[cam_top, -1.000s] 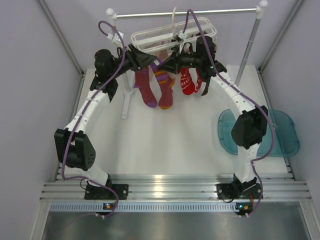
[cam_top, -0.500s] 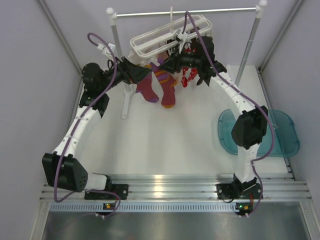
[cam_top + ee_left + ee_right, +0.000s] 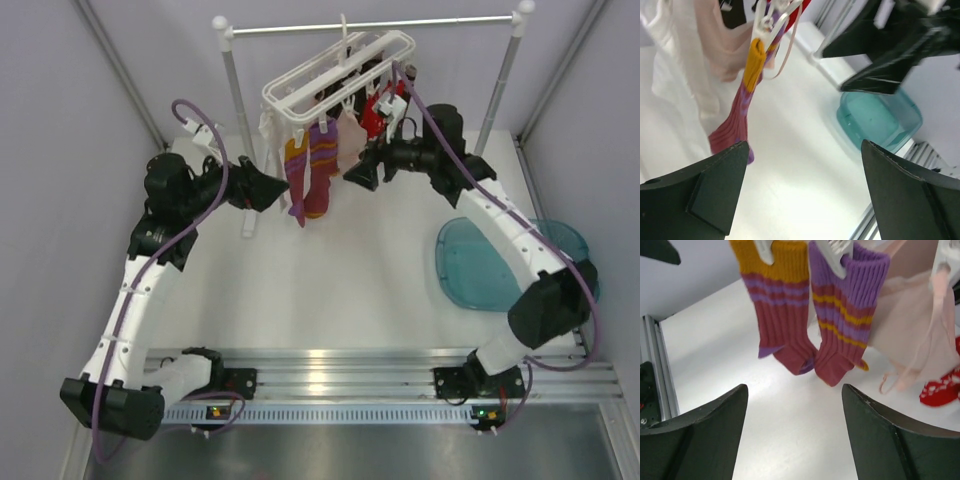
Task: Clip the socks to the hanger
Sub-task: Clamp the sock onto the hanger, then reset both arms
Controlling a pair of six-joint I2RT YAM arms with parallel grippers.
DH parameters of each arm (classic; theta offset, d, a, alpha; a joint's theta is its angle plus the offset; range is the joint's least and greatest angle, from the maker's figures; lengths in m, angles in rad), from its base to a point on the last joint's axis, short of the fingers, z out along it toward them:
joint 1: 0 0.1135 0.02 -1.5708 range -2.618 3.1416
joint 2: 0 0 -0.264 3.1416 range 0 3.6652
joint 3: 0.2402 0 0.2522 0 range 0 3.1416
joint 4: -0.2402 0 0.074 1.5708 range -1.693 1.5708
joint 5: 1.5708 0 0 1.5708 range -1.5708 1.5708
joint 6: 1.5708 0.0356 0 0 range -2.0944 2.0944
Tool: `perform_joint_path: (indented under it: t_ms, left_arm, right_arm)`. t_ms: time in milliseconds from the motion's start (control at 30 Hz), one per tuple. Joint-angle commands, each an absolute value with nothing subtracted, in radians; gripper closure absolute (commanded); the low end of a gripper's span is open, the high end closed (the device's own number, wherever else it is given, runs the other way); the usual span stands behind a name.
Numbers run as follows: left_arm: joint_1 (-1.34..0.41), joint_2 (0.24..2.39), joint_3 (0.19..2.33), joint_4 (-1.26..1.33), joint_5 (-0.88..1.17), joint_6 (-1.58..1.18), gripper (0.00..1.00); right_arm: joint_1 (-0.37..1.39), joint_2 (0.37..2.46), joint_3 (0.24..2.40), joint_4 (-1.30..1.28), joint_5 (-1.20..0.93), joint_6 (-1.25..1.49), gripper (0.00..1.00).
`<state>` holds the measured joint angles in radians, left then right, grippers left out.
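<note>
Two striped socks [image 3: 783,315] hang clipped to the one hanger [image 3: 340,65], just ahead of the right gripper [image 3: 795,390] and between it and the left gripper [image 3: 802,150]. Both grippers gape wide, holding nothing. Pale pink socks [image 3: 910,325] and a red sock [image 3: 940,387] hang alongside; the pink count is unclear.

we list a robot lab cell: grey panel walls [image 3: 60,130], aluminium mounting rail [image 3: 340,378], white tabletop [image 3: 330,275].

Two maroon ribbed socks here: the orange-cuffed sock [image 3: 782,315] at eleven o'clock shows purple bands and a purple toe, while the purple-cuffed sock [image 3: 842,325] at one o'clock carries yellow stripes. At three o'clock hangs a pale pink sock [image 3: 905,315], and at four a red sock [image 3: 940,390] flecked white. The hanger [image 3: 338,62] is white, the tray [image 3: 465,270] teal.
</note>
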<state>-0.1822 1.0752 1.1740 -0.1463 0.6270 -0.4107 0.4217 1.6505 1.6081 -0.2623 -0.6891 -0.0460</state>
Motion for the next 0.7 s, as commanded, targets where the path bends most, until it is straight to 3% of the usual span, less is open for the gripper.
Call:
perform_joint_path:
  t_ms: [0, 233, 433, 667]
  left_arm:
    - [-0.178, 1.074, 1.301, -0.492, 0.558, -0.206, 0.02]
    - [-0.178, 1.149, 1.342, -0.765, 0.465, -0.038, 0.02]
    - [-0.178, 1.123, 1.255, -0.759, 0.24, -0.018, 0.02]
    - [-0.178, 1.026, 1.1, -0.727, 0.158, 0.025, 0.02]
  right_arm:
    - [0.381, 1.45, 1.501, -0.328, -0.654, -0.106, 0.25]
    - [0.207, 1.136, 1.273, -0.556, -0.58, -0.201, 0.1]
    - [0.172, 0.905, 1.071, -0.701, -0.398, -0.345, 0.05]
    - [0.091, 0.689, 0.818, -0.71, -0.371, -0.362, 0.0]
